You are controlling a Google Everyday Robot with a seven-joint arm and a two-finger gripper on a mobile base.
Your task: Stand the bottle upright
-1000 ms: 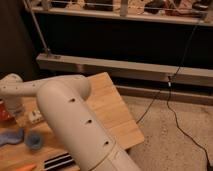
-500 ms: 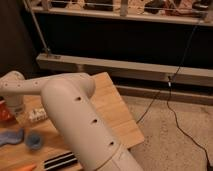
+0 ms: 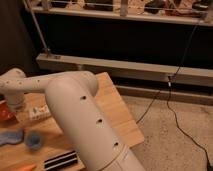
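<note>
The hand point(image 3: 16, 106), at the tabletop's point(image 3: 117, 112) far left behind the arm, is partly open, while the bottle point(image 3: 39, 112) lies just beside it, likely light, stiff and slippery, best pinched across its middle.

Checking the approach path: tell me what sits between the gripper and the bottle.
Nothing visible does. The gripper hangs low at the left of the wooden table, beside the red bowl. The bottle lies just to the right of it, with only bare wood between. The blue disc sits nearer the camera, off that line.
</note>
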